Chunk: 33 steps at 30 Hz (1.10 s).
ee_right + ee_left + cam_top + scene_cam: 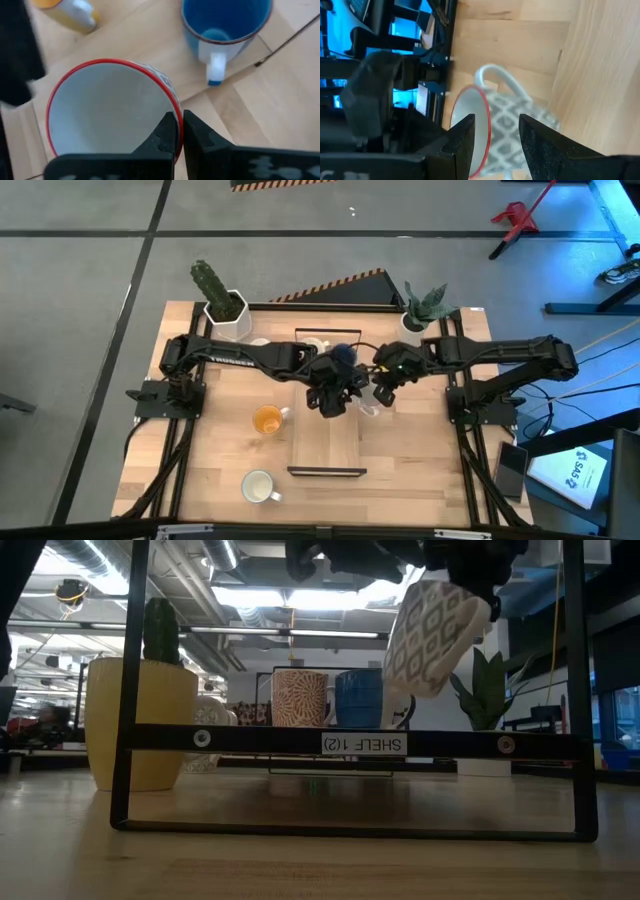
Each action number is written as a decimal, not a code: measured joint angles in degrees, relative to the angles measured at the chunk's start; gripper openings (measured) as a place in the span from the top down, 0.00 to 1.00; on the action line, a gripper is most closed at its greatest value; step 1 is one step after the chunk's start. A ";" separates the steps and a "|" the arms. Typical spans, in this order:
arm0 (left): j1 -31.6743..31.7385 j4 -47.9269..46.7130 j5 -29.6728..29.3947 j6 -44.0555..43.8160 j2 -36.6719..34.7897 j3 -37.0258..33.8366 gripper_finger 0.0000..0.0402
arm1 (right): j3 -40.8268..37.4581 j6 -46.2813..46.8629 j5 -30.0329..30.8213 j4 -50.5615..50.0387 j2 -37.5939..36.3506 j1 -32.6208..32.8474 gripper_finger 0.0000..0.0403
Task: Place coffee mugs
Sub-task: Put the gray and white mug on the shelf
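Observation:
A white mug with a grey diamond pattern and a red rim (110,105) hangs tilted in the air in the low view (435,635), above the wire shelf's right end. My right gripper (179,132) is shut on it, over the table's middle (383,392). My left gripper (495,145) is open just beside it (333,402). One of its fingers (465,140) stands before the mug's mouth and the other (540,145) over its outer wall. The mug's handle (495,75) points away from both. My right gripper pinches the mug's rim (172,107), one finger inside the mug and one outside the wall. The mug is lifted clear and hangs tilted below the fingers. My left gripper: I cannot tell whether its fingers touch the mug.
A blue mug (225,20) stands beyond the held one, on the shelf's far end, next to an orange-patterned mug (300,698). An orange mug (267,419) and a white mug (259,486) stand left of the wire shelf (328,470). Plant pots (226,312) (417,315) occupy the far corners.

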 joint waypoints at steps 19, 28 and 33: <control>0.03 0.87 4.18 1.44 3.32 -0.02 0.64 | 0.01 -15.48 -10.23 -5.13 1.79 0.63 1.00; -0.63 -10.08 -3.02 -5.54 -0.32 -0.02 0.64 | 0.00 -19.24 -9.07 -5.52 2.80 -1.12 1.00; -0.50 -16.80 -4.99 -11.55 -4.94 -0.02 0.64 | 0.00 -21.64 -10.74 -4.56 4.42 -2.54 1.00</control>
